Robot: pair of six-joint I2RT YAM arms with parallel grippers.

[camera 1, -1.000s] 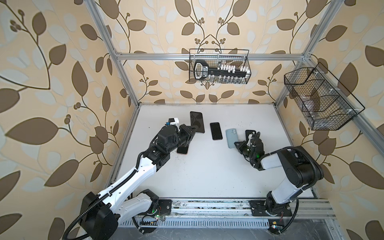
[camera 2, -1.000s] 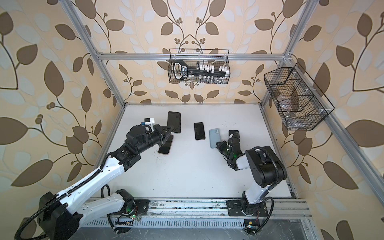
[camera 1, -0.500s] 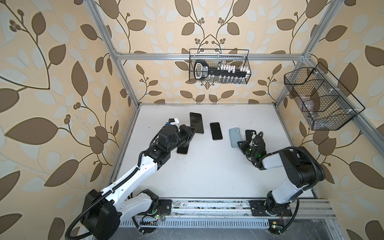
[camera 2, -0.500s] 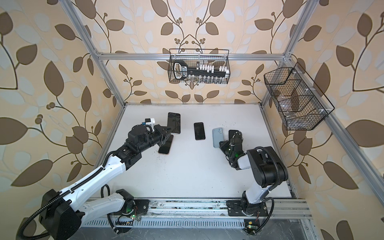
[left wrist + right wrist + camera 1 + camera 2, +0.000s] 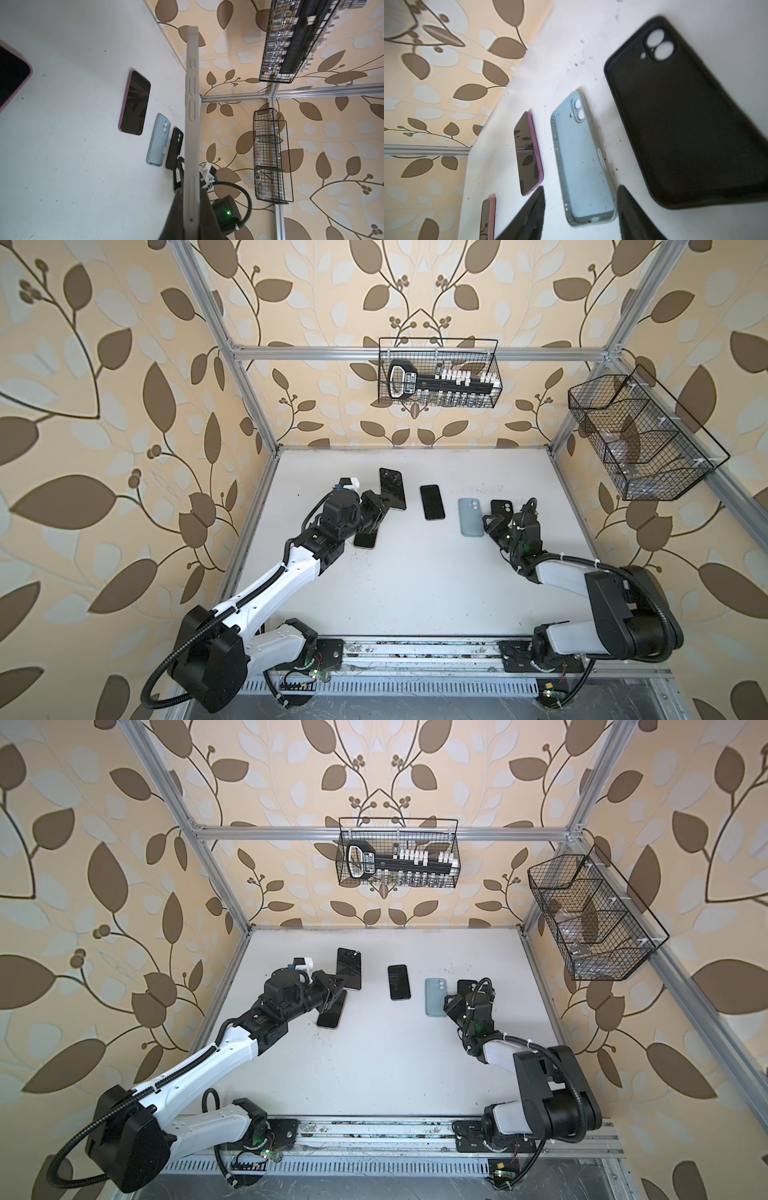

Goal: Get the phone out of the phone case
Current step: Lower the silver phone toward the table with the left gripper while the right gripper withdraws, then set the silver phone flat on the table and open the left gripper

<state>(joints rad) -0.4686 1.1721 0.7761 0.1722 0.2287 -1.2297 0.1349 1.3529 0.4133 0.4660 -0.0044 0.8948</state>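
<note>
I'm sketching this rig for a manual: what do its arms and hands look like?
The left arm and right arm have white shells between black joints, and black ribbed hoses. White ties band the right one. The left hand and right hand are black, with tapered fingers. Green lights dot the right wrist.

left gripper (image 5: 383, 506): clamped, raised, arm reaching forward | right gripper (image 5: 491, 524): jaws apart, low, elbow folded
</note>
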